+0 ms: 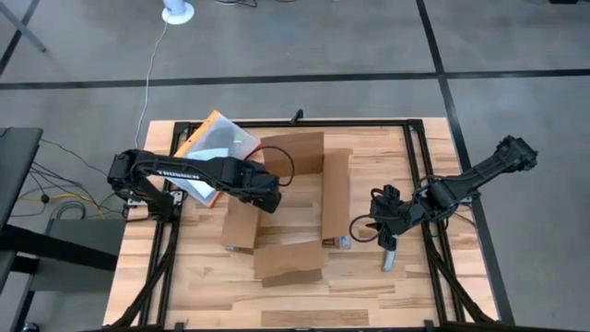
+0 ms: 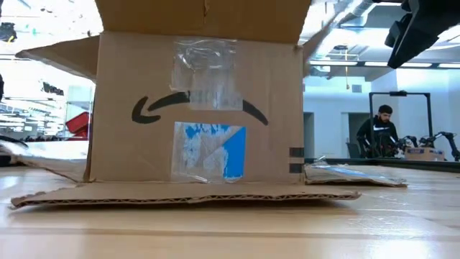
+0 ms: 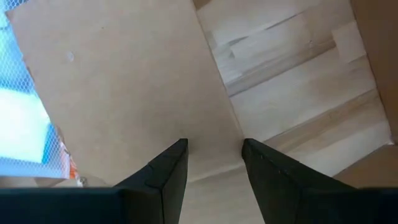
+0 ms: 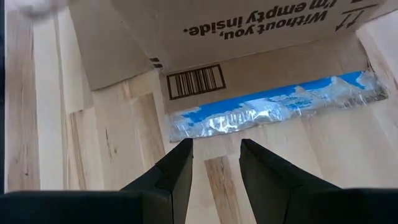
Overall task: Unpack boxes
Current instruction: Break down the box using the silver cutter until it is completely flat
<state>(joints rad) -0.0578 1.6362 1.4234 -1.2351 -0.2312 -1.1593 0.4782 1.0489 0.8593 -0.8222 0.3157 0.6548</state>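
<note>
The brown corrugated cardboard box [image 1: 290, 207] sits mid-table, flaps splayed, with the left gripper [image 1: 265, 195], fingers apart, over its left flap, nearer than the likewise parted right gripper [image 1: 383, 226] beside its right flap.

The inside of the box [image 1: 290, 198] can be seen from above, and in the low view its top flaps are cut off by the upper edge. The clear pouch [image 1: 214, 148] is partly covered by the left arm, and in the left wrist view only a blurred sliver of it is shown. What lies inside the pouch cannot be told. The left gripper [image 3: 214, 163] is hidden in the high view by its own wrist. The person [image 2: 379, 133] far beyond the worktop [image 1: 369, 286] has dark hair and a black top.
</note>
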